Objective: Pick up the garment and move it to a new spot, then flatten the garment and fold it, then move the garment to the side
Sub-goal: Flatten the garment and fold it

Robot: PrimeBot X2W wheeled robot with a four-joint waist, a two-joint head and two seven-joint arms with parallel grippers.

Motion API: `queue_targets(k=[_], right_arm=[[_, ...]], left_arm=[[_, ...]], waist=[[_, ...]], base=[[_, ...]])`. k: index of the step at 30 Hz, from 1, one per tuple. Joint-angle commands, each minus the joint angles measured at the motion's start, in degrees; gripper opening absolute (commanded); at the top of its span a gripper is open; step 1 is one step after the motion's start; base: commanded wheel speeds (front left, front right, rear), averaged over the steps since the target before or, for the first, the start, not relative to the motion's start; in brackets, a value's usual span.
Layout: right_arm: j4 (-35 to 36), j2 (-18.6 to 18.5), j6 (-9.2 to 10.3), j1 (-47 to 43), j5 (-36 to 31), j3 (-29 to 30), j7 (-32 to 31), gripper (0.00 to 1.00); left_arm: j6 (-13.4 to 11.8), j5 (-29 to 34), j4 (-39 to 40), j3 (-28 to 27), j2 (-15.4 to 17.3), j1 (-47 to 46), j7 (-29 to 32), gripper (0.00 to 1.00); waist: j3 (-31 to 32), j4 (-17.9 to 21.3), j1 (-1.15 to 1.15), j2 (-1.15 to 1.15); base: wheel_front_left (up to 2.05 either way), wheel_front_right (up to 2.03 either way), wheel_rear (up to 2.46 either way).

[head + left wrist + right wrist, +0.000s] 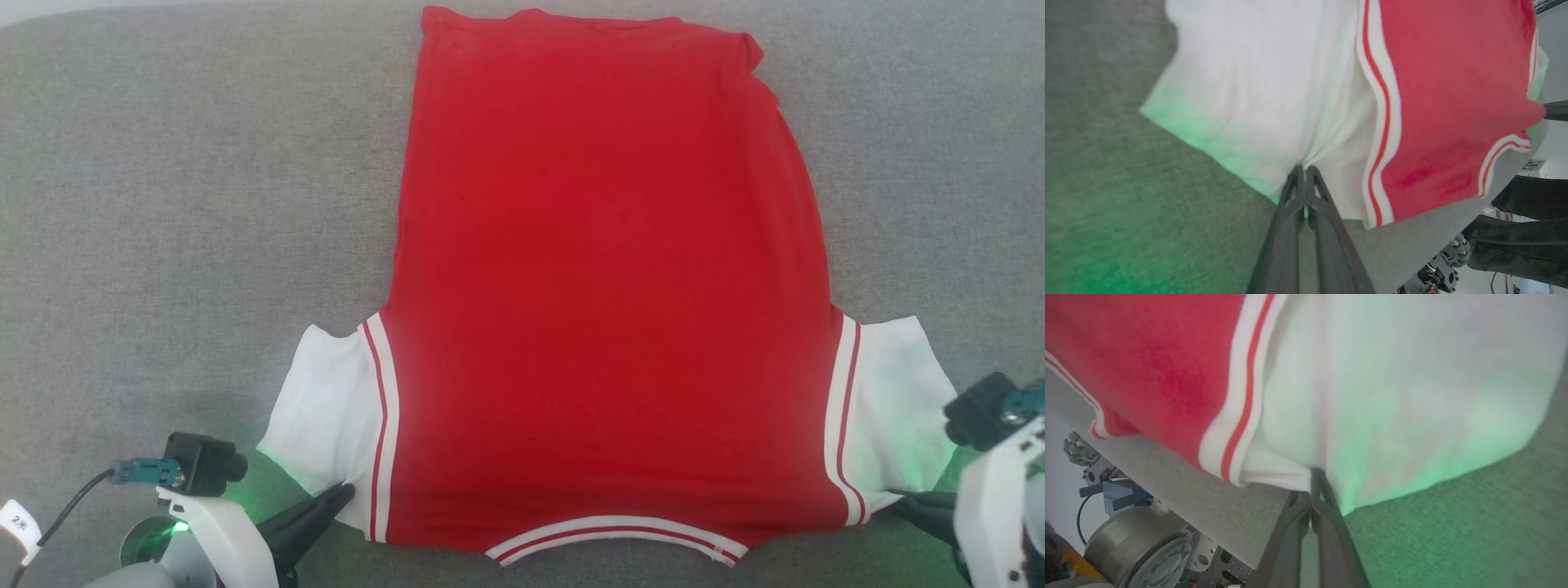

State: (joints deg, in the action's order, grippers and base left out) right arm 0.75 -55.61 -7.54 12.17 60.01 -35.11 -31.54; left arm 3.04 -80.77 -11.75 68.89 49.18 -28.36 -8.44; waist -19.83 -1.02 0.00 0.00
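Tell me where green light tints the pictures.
Head view: green glow on the surface beside left gripper and right gripper. Left wrist view: green on the garment's sleeve edge, some blur. Right wrist view: stronger green across the sleeve.

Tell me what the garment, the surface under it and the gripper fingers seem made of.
The garment: soft matte knit cloth, perhaps cotton jersey; it puckers where pinched, and its trim looks ribbed. The surface: grey matte textile, felt-like or woven, by its fine speckled grain. The left gripper and right gripper: dark, smooth, dull-sheen fingers with cut-outs, probably moulded plastic.
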Motion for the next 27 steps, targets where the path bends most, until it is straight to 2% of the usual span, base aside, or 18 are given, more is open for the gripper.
queue_targets(k=[1,5,8,9,10,15,21,24,27], right_arm=[[-1.52,3.38,0.12,-0.11,-2.75,-0.70,-1.73,0.00],[-2.74,7.72,0.12,0.01,-6.96,0.76,-3.12,0.00],[-2.52,8.97,0.12,-0.46,-8.17,1.59,-3.85,0.00],[-2.26,9.23,0.12,-0.59,-8.81,2.39,-3.86,0.81],[-1.85,9.39,0.13,-0.76,-9.17,3.30,-4.01,1.00],[3.27,6.85,0.19,-3.27,-9.34,9.68,-6.06,1.00],[12.96,3.87,0.06,-5.30,-6.02,21.50,-11.08,1.00],[15.62,3.59,0.05,-1.90,-4.83,27.22,-14.05,1.00],[14.68,5.02,0.06,5.30,-5.95,30.29,-16.45,1.00]], left_arm=[[-0.62,0.89,-2.83,1.45,-4.37,-0.01,1.09,0.00],[0.10,1.55,-5.53,1.78,-6.30,-0.58,1.36,0.00],[0.21,1.41,-6.38,1.75,-6.75,-0.65,1.05,0.00],[0.34,1.45,-6.67,1.59,-6.82,-0.74,0.87,0.00],[0.42,1.38,-6.86,1.42,-6.86,-0.74,0.52,0.00],[0.68,0.82,-5.87,0.44,-6.70,-0.28,-1.35,0.00],[0.01,2.18,-2.72,-0.03,-6.76,-0.76,-2.59,0.00],[-0.20,3.38,-1.24,0.01,-7.43,-2.56,-2.20,0.00],[-0.44,4.77,-0.36,-0.17,-8.12,-4.28,-1.98,0.00]], waist=[[-0.41,0.29,0.00,0.00],[-0.69,0.48,0.00,0.00],[-0.66,0.64,0.00,0.00],[-0.63,0.73,0.00,0.00],[-0.53,0.86,0.00,0.00],[0.01,1.40,0.00,0.00],[-0.65,0.78,0.00,0.00],[-2.15,-0.66,0.00,0.00],[-4.32,-2.19,0.00,0.00]], base=[[0.00,0.00,0.00],[0.00,0.00,0.00],[0.00,0.00,0.00],[0.00,0.00,0.00],[0.00,0.00,0.00],[0.00,0.00,0.00],[0.00,0.00,0.00],[0.00,0.00,0.00],[0.00,0.00,0.00]])
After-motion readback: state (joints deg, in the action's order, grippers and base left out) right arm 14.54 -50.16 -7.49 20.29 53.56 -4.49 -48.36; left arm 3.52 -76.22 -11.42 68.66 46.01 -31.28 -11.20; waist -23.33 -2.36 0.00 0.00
